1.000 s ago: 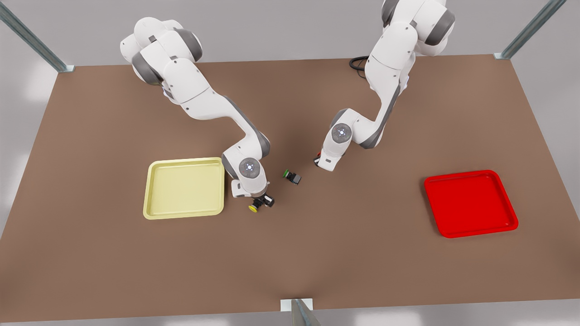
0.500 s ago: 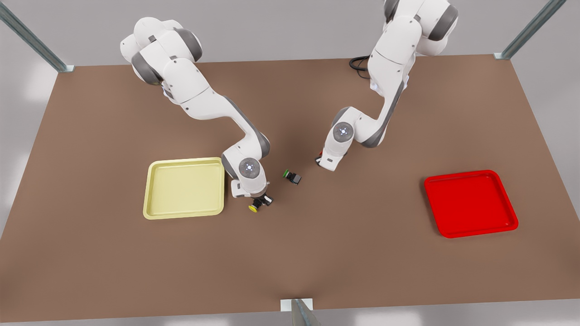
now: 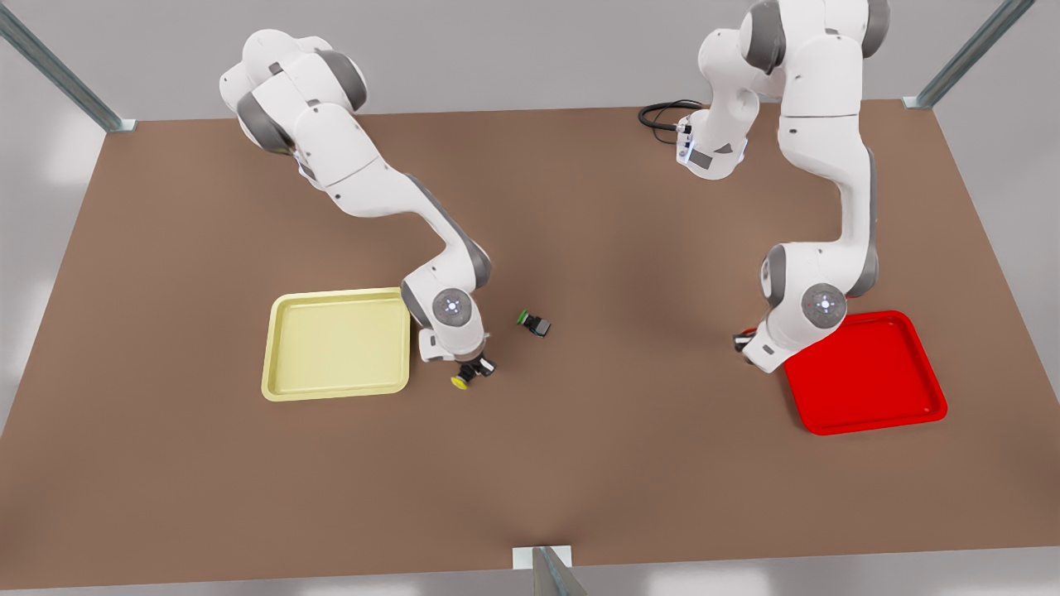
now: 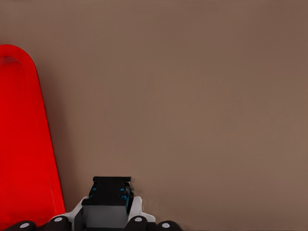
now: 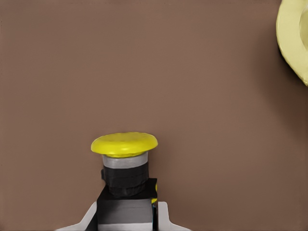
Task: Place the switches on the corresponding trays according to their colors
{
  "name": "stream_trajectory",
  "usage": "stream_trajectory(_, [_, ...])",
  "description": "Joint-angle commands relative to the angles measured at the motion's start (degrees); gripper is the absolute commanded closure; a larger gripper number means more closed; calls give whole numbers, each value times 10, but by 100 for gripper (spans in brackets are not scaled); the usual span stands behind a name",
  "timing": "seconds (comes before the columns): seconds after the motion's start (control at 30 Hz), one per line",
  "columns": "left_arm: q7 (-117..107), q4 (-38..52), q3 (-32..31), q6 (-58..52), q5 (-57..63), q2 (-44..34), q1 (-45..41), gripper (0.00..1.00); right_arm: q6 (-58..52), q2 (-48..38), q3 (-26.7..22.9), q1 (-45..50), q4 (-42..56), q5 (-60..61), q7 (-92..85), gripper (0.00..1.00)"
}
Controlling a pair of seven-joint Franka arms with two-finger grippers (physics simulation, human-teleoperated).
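Right gripper (image 3: 472,370), center-left in front view, pinches the yellow switch (image 5: 124,159) beside the yellow tray (image 3: 335,343). Left gripper (image 3: 745,341), at the red tray (image 3: 869,377) edge, clamps the red switch (image 4: 109,192), whose cap is hidden in wrist view. Front view adds one green switch (image 3: 534,323) on the table (image 3: 580,463): three switches, two trays.

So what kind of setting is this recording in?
Likely a simulated tabletop sorting cell: a bare brown table, metal frame posts at its corners, and a yellow tray and red tray.

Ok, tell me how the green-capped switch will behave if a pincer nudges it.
The green-capped switch lies on its side, so its round cap may let it pivot or roll a little. Its boxy black body should stop it rolling far. It looks rigid and probably light, so it would likely skid.
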Motion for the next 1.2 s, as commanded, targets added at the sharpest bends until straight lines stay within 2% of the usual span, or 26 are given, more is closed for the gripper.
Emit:
stream_trajectory(0.0, [21, 8, 0, -1, -11, 6, 10, 48, -1, -7, 1, -4, -4, -1, -4, 48])
stream_trajectory(0.13, [174, 57, -1, 4, -10, 56, 110, 48, -38, -57, 3, -40, -36, -1, -63, 47])
stream_trajectory(0.3, [247, 119, -1, 4, -12, 114, 166, 44, -38, -165, 7, -136, -164, -1, -223, 47])
stream_trajectory(0.33, [248, 119, -1, 4, -12, 119, 169, 38, -32, -182, 8, -154, -194, -1, -253, 47])
stream_trajectory(0.37, [248, 127, -1, 4, -13, 127, 169, 15, -30, -195, 7, -161, -216, -1, -261, 47])
stream_trajectory(0.4, [248, 128, -1, 5, -14, 130, 169, 10, -27, -202, 7, -167, -233, 0, -273, 46])
stream_trajectory(0.43, [248, 128, -1, 6, -18, 134, 169, 0, -9, -215, 7, -176, -268, -1, -290, 46])
stream_trajectory(0.5, [248, 128, -1, 6, -25, 135, 169, 0, 41, -217, 5, -178, -321, -1, -298, 45])
stream_trajectory(0.6, [248, 128, -1, 1, -25, 130, 169, 0, 46, -225, 5, -193, -338, -1, -318, 43])
stream_trajectory(0.63, [248, 128, -1, 1, -25, 128, 169, 0, 46, -226, 5, -195, -338, -1, -318, 31])
stream_trajectory(0.67, [248, 128, -2, 0, -25, 125, 167, 0, 46, -227, 6, -196, -338, -1, -318, 26])
stream_trajectory(0.73, [244, 128, -4, -17, -25, 109, 163, 0, 45, -227, 6, -200, -337, -1, -318, 0])
stream_trajectory(0.8, [242, 128, -8, -22, -25, 90, 160, 0, 43, -227, 6, -202, -336, -1, -319, 0])
stream_trajectory(0.87, [176, 133, -11, -73, -24, 39, 120, 0, 34, -241, 6, -202, -331, -1, -319, 0])
stream_trajectory(1.0, [128, 205, -11, -235, -10, -78, 54, 0, -196, -319, 1, -206, -174, 1, -388, 0])
stream_trajectory(1.03, [112, 208, -36, -257, 20, -108, 55, 0, -250, -319, 0, -210, -127, 6, -407, 0])
stream_trajectory(1.07, [72, 208, -90, -274, 74, -143, 62, 0, -321, -314, -6, -215, -55, 9, -447, 0])
stream_trajectory(1.13, [41, 256, -170, -335, 98, -158, 95, 0, -413, -318, -8, -243, 27, 21, -530, 0])
stream_trajectory(1.17, [40, 278, -182, -350, 99, -159, 102, 0, -450, -323, -21, -259, 53, 22, -611, 0])
